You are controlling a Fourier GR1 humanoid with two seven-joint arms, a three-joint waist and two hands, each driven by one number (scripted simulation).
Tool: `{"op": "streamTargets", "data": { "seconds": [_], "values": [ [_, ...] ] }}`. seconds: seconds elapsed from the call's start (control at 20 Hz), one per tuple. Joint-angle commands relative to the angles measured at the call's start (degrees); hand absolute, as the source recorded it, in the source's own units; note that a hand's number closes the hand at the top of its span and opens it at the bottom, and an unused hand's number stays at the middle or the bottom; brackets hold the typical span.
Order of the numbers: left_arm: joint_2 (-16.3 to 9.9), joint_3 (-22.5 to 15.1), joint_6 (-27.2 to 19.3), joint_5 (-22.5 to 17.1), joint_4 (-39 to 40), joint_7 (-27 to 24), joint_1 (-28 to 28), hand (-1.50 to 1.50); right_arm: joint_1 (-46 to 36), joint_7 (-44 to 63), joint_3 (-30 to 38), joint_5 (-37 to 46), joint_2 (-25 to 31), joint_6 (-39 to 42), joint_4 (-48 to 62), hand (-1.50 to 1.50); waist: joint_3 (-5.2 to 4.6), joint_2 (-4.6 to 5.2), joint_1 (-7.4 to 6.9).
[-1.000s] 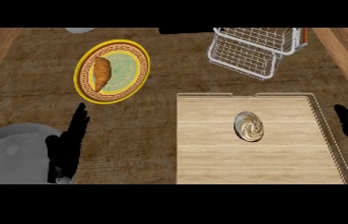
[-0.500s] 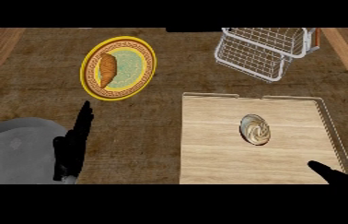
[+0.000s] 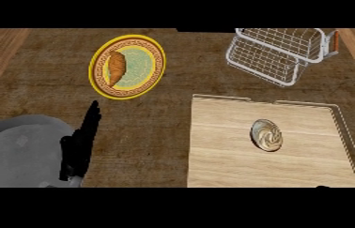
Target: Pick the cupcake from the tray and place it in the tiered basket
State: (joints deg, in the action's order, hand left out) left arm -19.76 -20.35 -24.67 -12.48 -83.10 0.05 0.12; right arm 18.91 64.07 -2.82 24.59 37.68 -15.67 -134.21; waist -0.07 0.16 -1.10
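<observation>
The cupcake (image 3: 267, 134), with swirled pale frosting, stands on the wooden tray (image 3: 215, 147) at the lower right. The white wire tiered basket (image 3: 277, 53) is at the upper right, beyond the tray's far rim. My left hand (image 3: 80, 142) shows at the lower left with straight fingers pointing up, open and holding nothing, well left of the tray. Only a black sliver of my right hand (image 3: 322, 187) shows at the lower edge, below and right of the cupcake.
A yellow-rimmed plate (image 3: 149, 58) with a croissant (image 3: 116, 67) lies on the dark wooden counter at the upper left, above my left hand. Bare counter separates the plate, tray and basket.
The right hand, visible over the tray's lower right corner half a second ago, has sunk to the lower edge. The whole scene has shifted slightly to the right. The left hand stays in place.
</observation>
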Motion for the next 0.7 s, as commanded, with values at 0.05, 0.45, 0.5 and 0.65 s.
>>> {"op": "streamTargets", "data": {
  "seconds": [0.05, 0.45, 0.5, 0.65],
  "values": [
    [1.8, -0.4, 1.1, 0.3, 5.5, -1.6, 0.0, 0.0, -9.6, 17.2, -5.1, 8.0, -0.3, 4.1, 1.7, -1.5, -0.3, 0.61, -1.07],
    [2.2, -1.1, 0.7, 1.1, 3.9, -0.4, 0.9, 0.0, -14.1, 21.1, -11.9, 13.0, -4.0, 12.8, 8.3, -1.5, -0.29, 0.49, -1.18],
    [2.8, -0.5, 0.2, 1.2, 5.1, -0.4, -0.2, 0.0, -14.2, 21.1, -13.1, 13.8, -5.0, 13.4, 8.8, -1.5, -0.3, 0.51, -0.75],
    [2.6, -1.5, 0.0, 1.8, 2.6, -0.1, 1.4, 0.0, -15.3, 21.1, -11.9, 11.9, -6.5, 16.8, 11.8, -1.5, -0.24, 0.31, -0.88]
  ]
}}
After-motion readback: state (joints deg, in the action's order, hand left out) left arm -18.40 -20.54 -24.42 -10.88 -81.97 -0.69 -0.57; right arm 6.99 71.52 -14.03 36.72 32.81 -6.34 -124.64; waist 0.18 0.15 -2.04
